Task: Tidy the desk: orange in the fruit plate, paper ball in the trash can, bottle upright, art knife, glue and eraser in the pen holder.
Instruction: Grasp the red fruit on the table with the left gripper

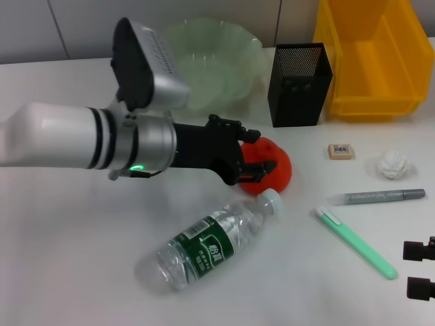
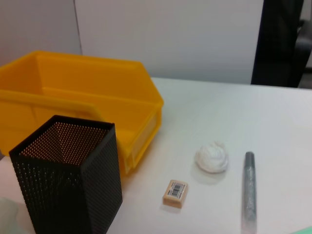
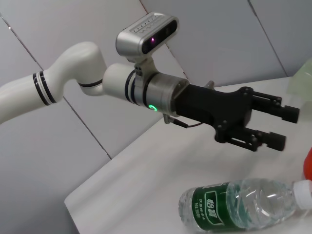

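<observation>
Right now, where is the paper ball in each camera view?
Head view: paper ball at the right, between the eraser and the picture's edge.
Left wrist view: ball beside the eraser.
Right wrist view: not in it.
Shared landmark: the eraser.

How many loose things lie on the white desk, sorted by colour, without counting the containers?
Red-orange: 1, round orange fruit
Clear: 1, plastic water bottle
White: 1, crumpled paper ball
Beige: 1, rectangular eraser
Grey: 1, slim glue stick
Pale green: 1, plastic art knife
Total: 6
</observation>
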Available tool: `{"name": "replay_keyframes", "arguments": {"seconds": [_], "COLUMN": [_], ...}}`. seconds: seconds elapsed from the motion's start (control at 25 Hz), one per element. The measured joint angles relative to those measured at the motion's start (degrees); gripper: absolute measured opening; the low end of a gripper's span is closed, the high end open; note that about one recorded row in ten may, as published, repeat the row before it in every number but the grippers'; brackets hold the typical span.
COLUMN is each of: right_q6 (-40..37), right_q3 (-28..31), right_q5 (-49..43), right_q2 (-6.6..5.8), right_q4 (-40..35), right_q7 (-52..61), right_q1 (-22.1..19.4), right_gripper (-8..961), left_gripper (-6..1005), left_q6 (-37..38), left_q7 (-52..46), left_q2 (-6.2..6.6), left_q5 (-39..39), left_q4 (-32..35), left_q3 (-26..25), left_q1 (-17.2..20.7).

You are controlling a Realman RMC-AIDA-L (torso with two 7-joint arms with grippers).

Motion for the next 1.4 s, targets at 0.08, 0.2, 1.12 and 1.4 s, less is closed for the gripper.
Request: {"name": "replay_keyframes", "arguments": {"seconds": [0.08, 0.2, 1.12, 1.4], "right_q6": [0.0, 0.0, 0.4, 0.5], "right_q3": [0.0, 0.0, 0.9, 1.4], "right_q5": [0.0, 0.0, 0.1, 0.0], "right_q2": [-0.02, -0.09, -0.39, -0.39], "right_q4": [0.8, 1.3, 0.7, 0.0], "right_q7": [-0.4, -0.5, -0.5, -0.5], "right_q1": [-0.1, 0.0, 0.5, 0.2], "right_gripper": [761, 761, 760, 760], "left_gripper": [607, 608, 603, 604], "left_q6": [-2.2, -6.8, -11.0, -11.2], "left_q7": [0.0, 0.0, 0.3, 0.6], "left_q2": [0.00, 0.00, 0.00, 0.00], "left_q5": [-0.3, -2.2, -5.2, -5.8], "left_q4": [-0.1, -0.3, -3.9, -4.0], "left_q3": [1.9, 5.4, 9.3, 9.3], "left_q1": [-0.5, -1.0, -2.6, -2.3]}}
